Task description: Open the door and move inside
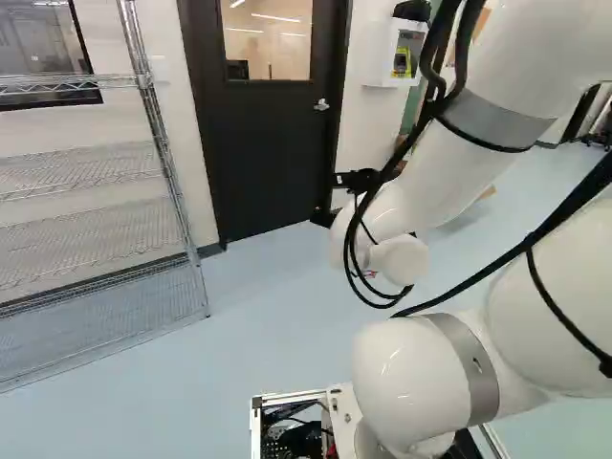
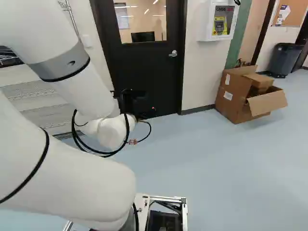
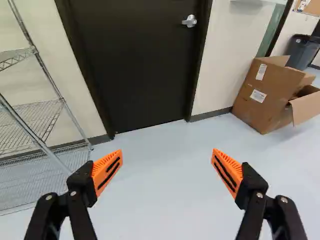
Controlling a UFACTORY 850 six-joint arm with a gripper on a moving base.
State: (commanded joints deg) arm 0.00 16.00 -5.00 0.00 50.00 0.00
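door: dark and shut in its frame (image 2: pixel 184 29), with a window (image 2: pixel 147 21) in its upper part; as i see it from the room, the door (image 1: pixel 273 158) stands ahead of the arm, beyond a stretch of pale blue floor (image 3: pixel 155 160).
handle: a silver lever (image 2: pixel 173 53), mounted near the door edge on the box's side.
gripper: black (image 1: pixel 357 180), at the end of the white arm (image 2: pixel 77 91); in the wrist view its two fingers stand wide apart with nothing between them, their orange pads (image 3: pixel 107 170) well apart from the door and the lever.
wire shelving: metal racks (image 3: pixel 37 117) against the wall, on the hinge side of the door, opposite the lever.
cardboard box: brown (image 2: pixel 234 96), with open flaps, on the floor near the wall past the lever side of the door.
wall cabinet: white (image 2: pixel 206 21), fixed to the wall between the door and a green strip (image 2: pixel 239 33); a yellow item (image 2: pixel 220 25) shows inside.
bin: dark grey (image 2: pixel 285 58), beyond the box.
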